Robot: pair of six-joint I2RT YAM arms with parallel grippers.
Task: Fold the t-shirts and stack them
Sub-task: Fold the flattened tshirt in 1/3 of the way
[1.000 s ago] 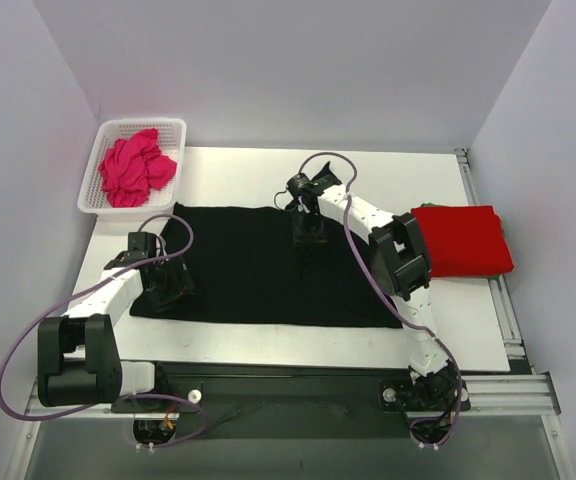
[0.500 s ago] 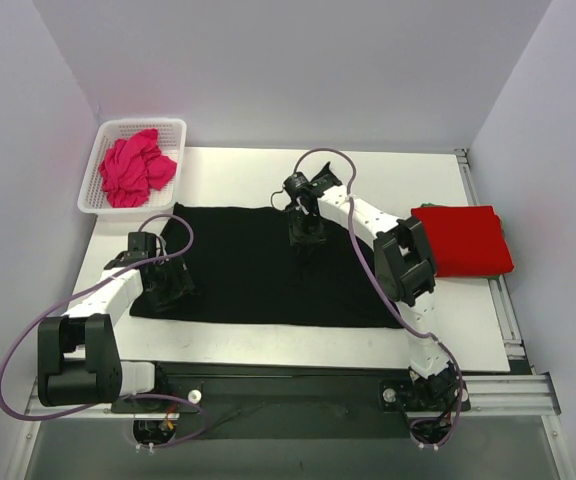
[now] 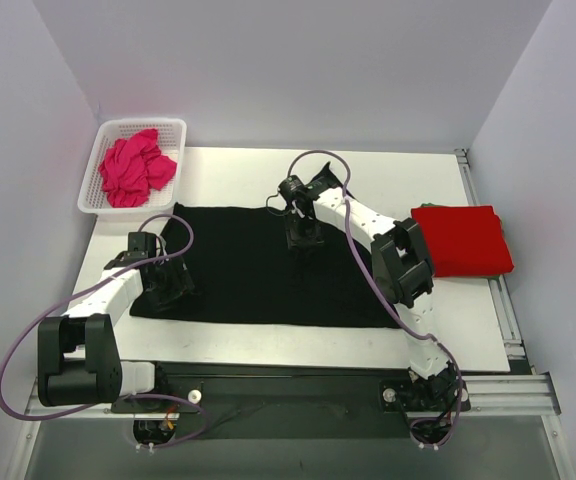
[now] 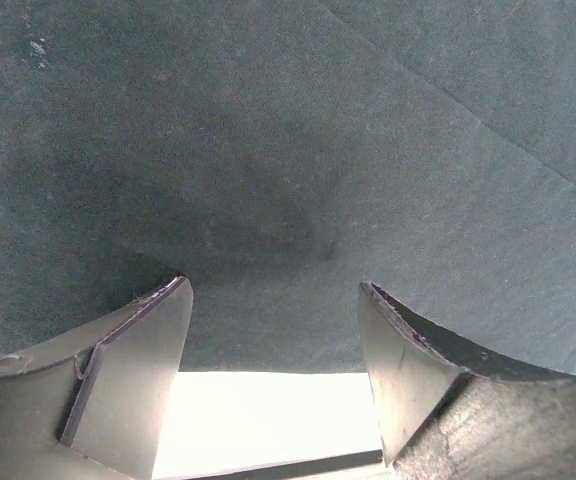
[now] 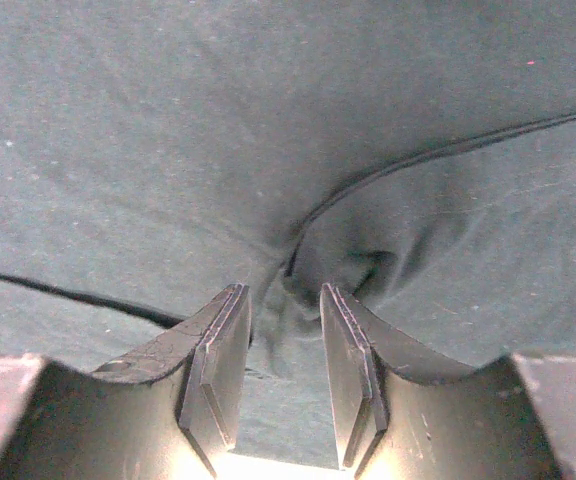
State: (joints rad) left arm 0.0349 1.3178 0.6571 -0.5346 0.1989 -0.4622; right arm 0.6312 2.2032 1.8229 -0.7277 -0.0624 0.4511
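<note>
**Black t-shirt flat on bench; right claw over cloth, left claw wide**

The black t-shirt [image 3: 258, 270] lies spread across the middle of the bench [image 3: 388, 175]. The left claw [image 3: 168, 290] sits at the shirt's 8 o'clock edge, jaws wide apart. Cloth lies beyond its fingers [image 4: 133, 360], with bare bench showing in the gap.

The right claw [image 3: 301, 238] stands on the shirt toward its 12 o'clock edge. Its jaws are narrow, and a puckered fold of black cloth lies beyond the fingertips, not gripped, with creases running out from the fold.

The red t-shirt [image 3: 463, 240] lies folded at 3 o'clock, apart from the black one. The pink t-shirt [image 3: 136, 168] is crumpled inside the white basket [image 3: 173, 125] at 10 o'clock.
</note>
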